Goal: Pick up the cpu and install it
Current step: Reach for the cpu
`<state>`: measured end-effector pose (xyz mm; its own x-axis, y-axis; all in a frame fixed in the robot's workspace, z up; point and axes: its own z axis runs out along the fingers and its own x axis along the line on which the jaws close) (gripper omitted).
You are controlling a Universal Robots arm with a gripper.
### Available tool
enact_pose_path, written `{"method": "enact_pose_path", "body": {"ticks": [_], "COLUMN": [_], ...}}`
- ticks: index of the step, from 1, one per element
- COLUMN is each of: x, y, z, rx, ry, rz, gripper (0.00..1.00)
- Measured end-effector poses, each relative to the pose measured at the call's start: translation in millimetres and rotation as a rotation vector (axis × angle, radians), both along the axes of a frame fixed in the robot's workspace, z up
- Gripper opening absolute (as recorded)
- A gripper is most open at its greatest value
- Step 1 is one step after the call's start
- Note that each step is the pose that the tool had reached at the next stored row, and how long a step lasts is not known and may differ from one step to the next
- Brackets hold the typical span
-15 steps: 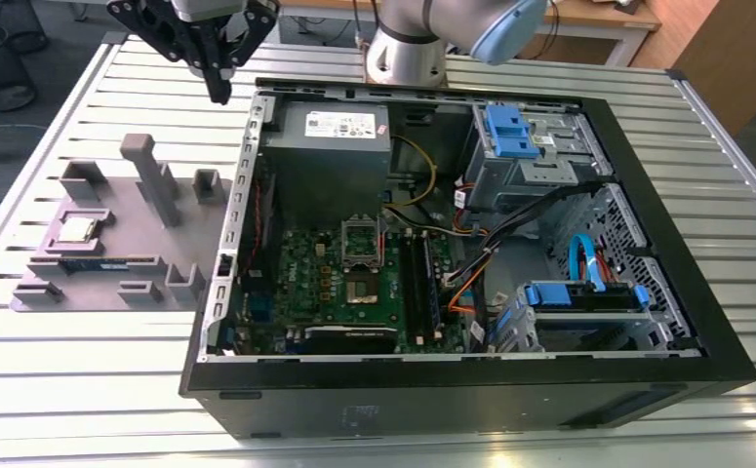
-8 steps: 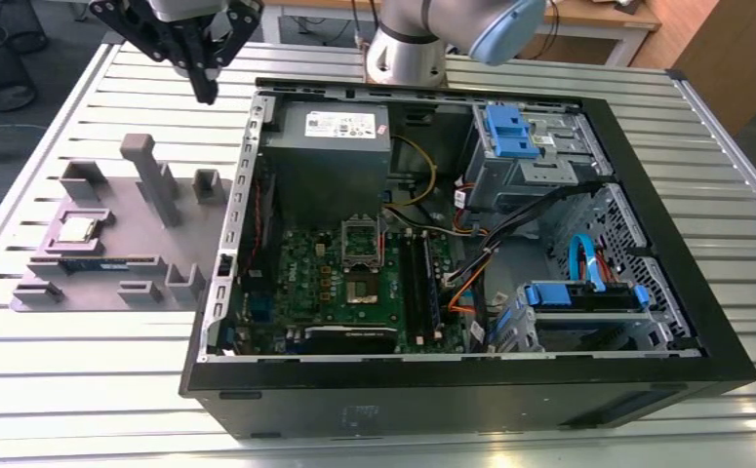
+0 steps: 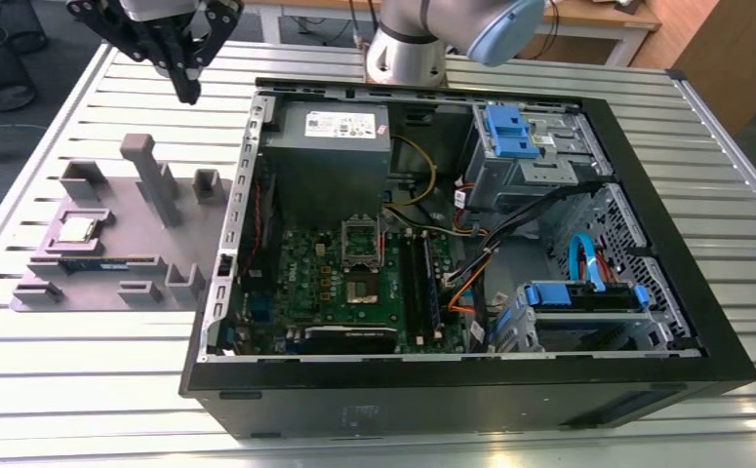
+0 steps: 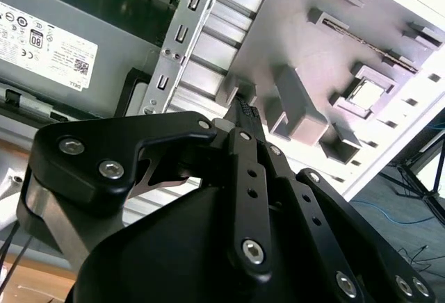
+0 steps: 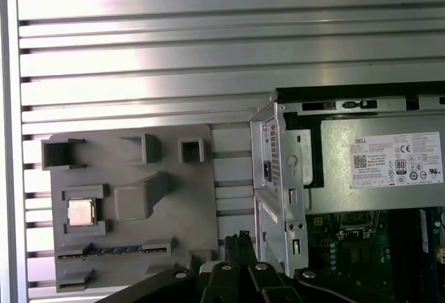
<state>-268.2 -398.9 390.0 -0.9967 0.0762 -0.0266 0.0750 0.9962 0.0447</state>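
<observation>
The cpu (image 3: 81,229) is a small square chip with a silvery top, lying in a recess of the grey holder block (image 3: 156,239) at the exterior view's left, beside the open computer case. It also appears in both wrist views (image 4: 366,93) (image 5: 81,213). My gripper (image 3: 189,95) hangs above the slatted table, beyond the holder's far end and well clear of the cpu. Its black fingers meet at the tips (image 4: 241,108) (image 5: 238,239), shut with nothing between them. The green board (image 3: 351,288) with its metal-framed socket (image 3: 362,244) lies inside the case.
The black case (image 3: 482,390) holds a grey power-supply box (image 3: 330,146), blue drive brackets (image 3: 514,132) and cables. A long dark memory stick (image 3: 98,263) rests in the holder near the cpu. Tall grey posts (image 3: 154,175) rise from the holder. The slatted metal table (image 3: 92,351) surrounds everything.
</observation>
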Motion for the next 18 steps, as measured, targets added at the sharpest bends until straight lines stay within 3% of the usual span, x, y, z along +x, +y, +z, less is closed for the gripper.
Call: {"method": "enact_pose_path", "body": {"ticks": [18], "x": [-35.1], "y": [0.0], "z": [-2.5], "rx": [0.0], "ry": [0.0], "rz": [0.0], "gripper": [0.11]}}
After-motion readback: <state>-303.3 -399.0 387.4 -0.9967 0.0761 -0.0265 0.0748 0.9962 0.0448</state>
